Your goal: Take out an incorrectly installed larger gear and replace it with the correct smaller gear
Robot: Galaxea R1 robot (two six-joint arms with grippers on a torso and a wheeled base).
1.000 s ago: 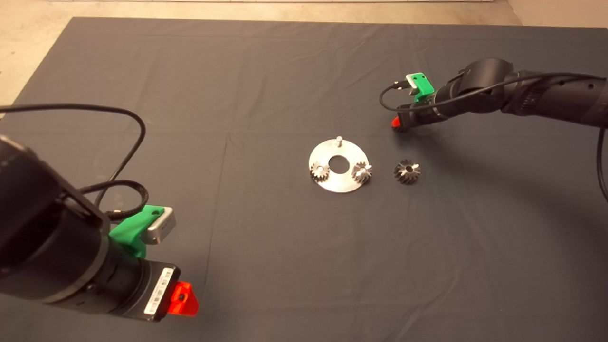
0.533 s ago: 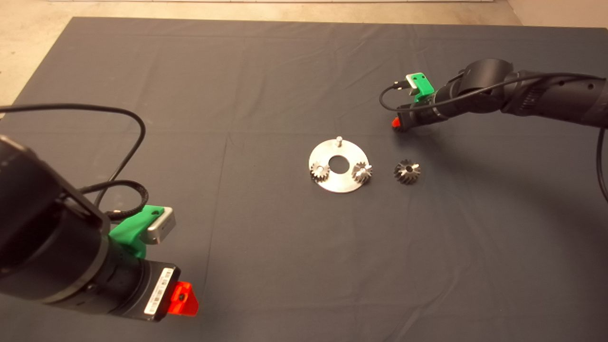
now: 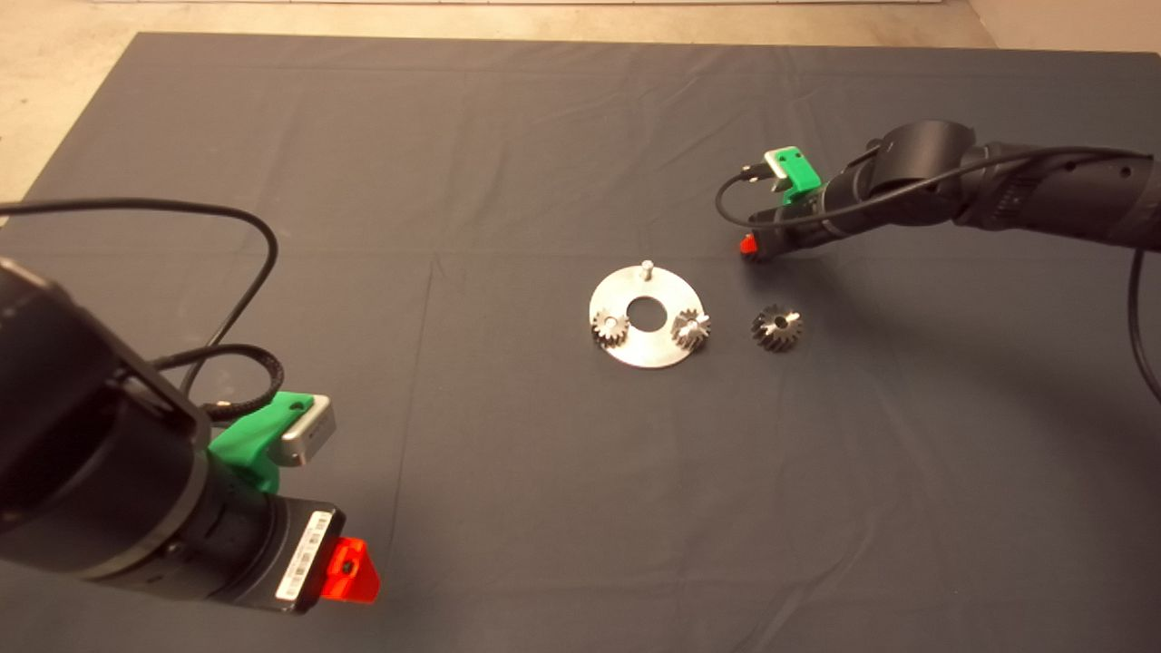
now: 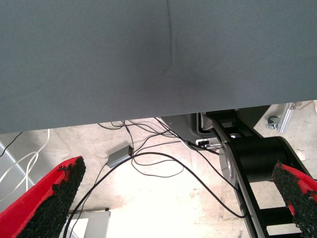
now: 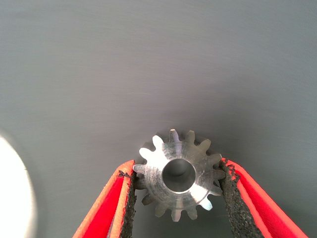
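Observation:
My right gripper [image 5: 176, 167] is shut on the smaller gear [image 5: 179, 179], a silvery toothed gear with a centre hole held between the two pads. In the head view that gripper [image 3: 750, 245] hovers up and to the right of the round metal plate [image 3: 648, 351]. The plate carries two small gears [image 3: 610, 327] [image 3: 691, 329] and one bare peg [image 3: 647, 268]. On the mat just right of the plate lies the larger gear [image 3: 776, 327], dark with slanted teeth. Parked at the lower left, my left gripper [image 3: 349, 571] is open and holds nothing.
The dark mat [image 3: 508, 163] covers the table, and bare floor shows beyond its far and left edges. Past the mat's edge, the left wrist view shows floor cables [image 4: 148, 163] and the robot's base.
My right gripper has moved slightly down and left toward the plate, still holding the smaller gear. The left arm, the plate and the larger gear have not moved.

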